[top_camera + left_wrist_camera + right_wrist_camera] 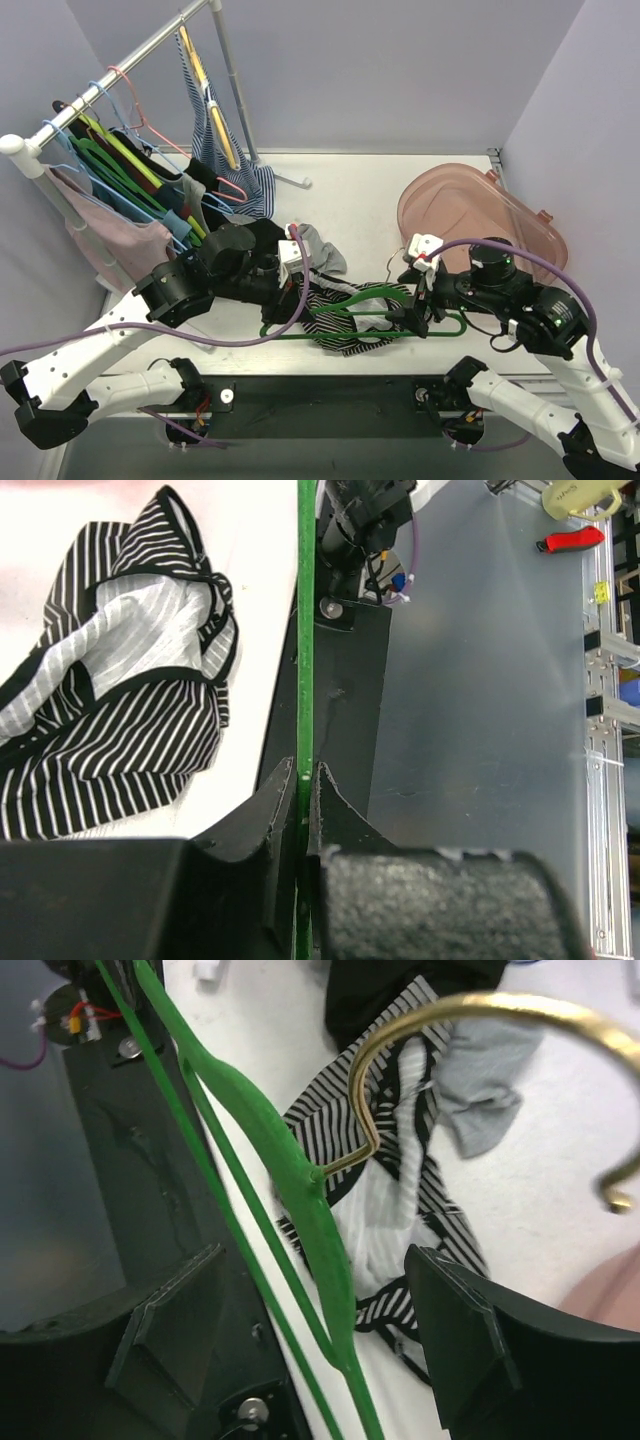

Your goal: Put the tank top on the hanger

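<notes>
Left claw [303,780] pinched on slim green plastic hanger [305,630]; right claw [312,1290] wide, astride it; striped tank top [120,730] crumpled.

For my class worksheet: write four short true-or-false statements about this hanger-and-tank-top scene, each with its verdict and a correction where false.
1. The left fingers are shut on the green hanger. True.
2. The right fingers are clamped on the tank top. False: they stand open on either side of the hanger, gripping nothing.
3. The hanger has a gold-coloured hook. True.
4. The tank top hangs neatly on the hanger. False: it lies crumpled on the table.
</notes>
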Robot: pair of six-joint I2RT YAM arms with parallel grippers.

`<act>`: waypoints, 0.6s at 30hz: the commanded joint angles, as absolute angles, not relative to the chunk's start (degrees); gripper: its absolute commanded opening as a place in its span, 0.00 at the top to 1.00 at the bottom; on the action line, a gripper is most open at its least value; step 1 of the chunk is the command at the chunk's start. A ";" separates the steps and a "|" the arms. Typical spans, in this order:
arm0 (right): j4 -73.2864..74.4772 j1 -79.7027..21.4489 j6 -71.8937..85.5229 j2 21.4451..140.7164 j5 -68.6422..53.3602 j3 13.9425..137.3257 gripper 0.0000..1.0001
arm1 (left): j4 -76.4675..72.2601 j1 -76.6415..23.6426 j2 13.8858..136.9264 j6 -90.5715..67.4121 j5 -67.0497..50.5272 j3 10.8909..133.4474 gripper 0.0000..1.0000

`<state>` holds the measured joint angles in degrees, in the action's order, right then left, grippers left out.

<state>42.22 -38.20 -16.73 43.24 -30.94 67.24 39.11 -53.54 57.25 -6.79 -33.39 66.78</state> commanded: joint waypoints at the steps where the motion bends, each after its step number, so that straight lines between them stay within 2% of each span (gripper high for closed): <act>1: 40.09 -37.79 -14.51 46.05 -39.71 64.08 0.31 | 33.58 -53.88 55.02 -5.10 -35.60 66.10 1.00; 4: 38.15 -37.79 -13.36 45.79 -45.60 62.93 0.49 | 32.00 -53.79 54.23 -5.18 -34.90 64.69 1.00; 5: 37.88 -37.79 -13.10 45.70 -46.75 62.58 0.71 | 31.12 -53.79 54.05 -5.36 -34.63 64.34 1.00; 6: 37.62 -37.79 -12.66 45.53 -46.76 62.49 0.82 | 30.68 -53.79 53.97 -5.54 -34.19 64.07 1.00; 8: 36.83 -37.79 -11.35 44.48 -46.67 62.05 1.00 | 29.10 -53.79 53.70 -5.97 -32.09 63.11 1.00; 12: 36.82 -37.79 -6.78 42.28 -41.69 62.84 1.00 | 25.06 -53.70 53.26 -8.25 -26.11 60.91 1.00; 13: 38.57 -37.79 -6.33 41.41 -40.62 63.19 1.00 | 24.27 -53.70 52.74 -9.04 -24.45 60.30 0.94; 14: 39.45 -37.88 -6.42 40.96 -39.91 63.45 1.00 | 23.04 -53.79 52.47 -9.66 -21.48 59.34 0.71; 16: 41.21 -37.79 -6.33 39.21 -37.45 63.28 1.00 | 22.15 -53.70 51.42 -10.54 -19.08 58.28 0.49; 18: 41.92 -37.79 -5.02 37.89 -34.91 62.50 1.00 | 21.01 -53.61 50.54 -11.68 -15.39 56.35 0.34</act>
<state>41.95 -38.30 -9.15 40.53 -41.50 61.82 27.31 -53.93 52.75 -7.94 -24.64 58.70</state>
